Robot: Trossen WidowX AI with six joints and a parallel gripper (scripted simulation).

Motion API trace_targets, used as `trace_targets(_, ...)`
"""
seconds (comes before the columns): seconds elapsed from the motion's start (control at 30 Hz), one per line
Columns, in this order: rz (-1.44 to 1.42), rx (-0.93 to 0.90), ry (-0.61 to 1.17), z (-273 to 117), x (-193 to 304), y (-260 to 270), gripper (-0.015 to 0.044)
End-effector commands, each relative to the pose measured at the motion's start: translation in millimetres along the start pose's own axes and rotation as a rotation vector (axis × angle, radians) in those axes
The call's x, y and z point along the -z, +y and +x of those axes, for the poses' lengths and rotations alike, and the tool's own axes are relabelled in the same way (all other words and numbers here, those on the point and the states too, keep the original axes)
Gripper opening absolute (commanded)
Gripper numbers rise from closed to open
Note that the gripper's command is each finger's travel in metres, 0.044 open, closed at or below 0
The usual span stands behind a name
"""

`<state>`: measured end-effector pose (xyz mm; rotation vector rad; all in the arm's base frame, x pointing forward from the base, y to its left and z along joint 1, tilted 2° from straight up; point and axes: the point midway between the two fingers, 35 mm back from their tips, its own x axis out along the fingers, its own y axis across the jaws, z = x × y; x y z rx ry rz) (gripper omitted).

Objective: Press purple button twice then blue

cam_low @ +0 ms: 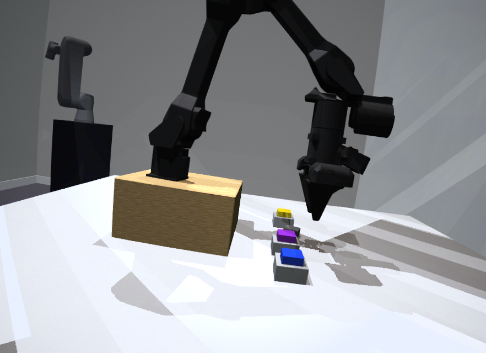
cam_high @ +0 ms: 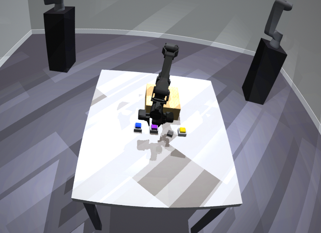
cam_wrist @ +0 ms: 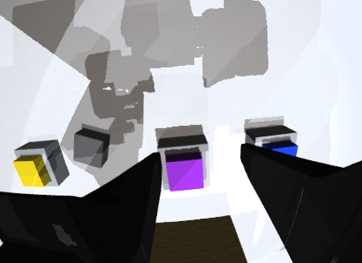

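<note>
The purple button (cam_high: 154,126) (cam_low: 286,235) (cam_wrist: 184,174) stands up out of its grey housing, between the other two buttons. The blue button (cam_high: 138,125) (cam_low: 292,257) (cam_wrist: 286,149) is also up; the right finger partly covers it in the wrist view. My gripper (cam_high: 155,123) (cam_low: 316,218) (cam_wrist: 201,155) is open and empty. Its fingertips hang above the buttons, touching none of them. In the wrist view the purple button shows between the two fingers.
The yellow button (cam_high: 182,130) (cam_low: 284,213) (cam_wrist: 28,173) is at the far end of the row from the blue one. A small grey block (cam_high: 170,133) (cam_wrist: 90,149) lies between the purple and yellow buttons. The wooden base box (cam_high: 174,102) (cam_low: 174,219) stands behind the row.
</note>
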<state>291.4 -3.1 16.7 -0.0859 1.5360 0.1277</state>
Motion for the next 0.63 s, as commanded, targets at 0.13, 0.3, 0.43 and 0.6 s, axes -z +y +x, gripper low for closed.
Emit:
trace_targets(0.13, -0.003, -0.006, -0.004, -22.0, -7.4, 112.8, 0.0400)
trace_targets(0.3, -0.003, -0.014, -0.003, -36.6, 12.1, 185.3, 0.0400)
trace_targets(0.43, -0.002, -0.021, -0.001, -48.5, 39.5, 236.6, 0.0400)
trace_targets(0.6, -0.002, -0.022, -0.001, -50.6, 45.2, 244.9, 0.0400)
